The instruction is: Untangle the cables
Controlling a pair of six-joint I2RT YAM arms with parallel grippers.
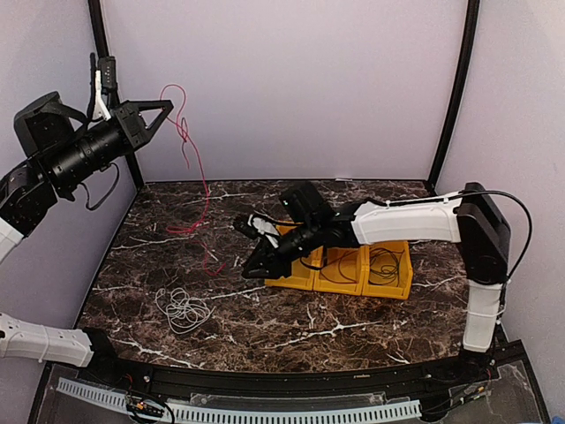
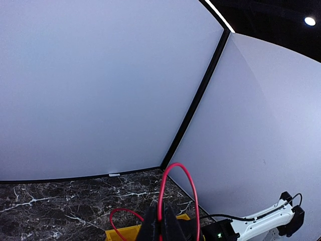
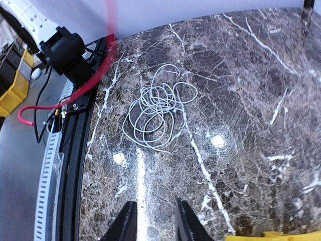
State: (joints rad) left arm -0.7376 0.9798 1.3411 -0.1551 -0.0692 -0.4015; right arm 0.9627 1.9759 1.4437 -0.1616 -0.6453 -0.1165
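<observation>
My left gripper [image 1: 166, 106] is raised high at the back left, shut on the red cable [image 1: 196, 168]. That cable hangs down from it in a long strand to the table. In the left wrist view the red cable [image 2: 175, 170] loops up out of the closed fingers [image 2: 170, 226]. The white cable [image 1: 183, 309] lies in a loose coil on the marble table, front left. My right gripper [image 1: 254, 268] hovers low beside the bins, open and holding nothing. In its wrist view the right gripper [image 3: 156, 226] points toward the white cable [image 3: 158, 108]. Thin black cable loops [image 1: 386, 263] lie in the right-hand bin.
A row of three yellow bins [image 1: 307, 281] stands right of centre under my right arm. Black frame posts [image 1: 455, 88] and pale walls close in the back and sides. The left arm's base [image 3: 65, 47] sits by the table's near edge rail.
</observation>
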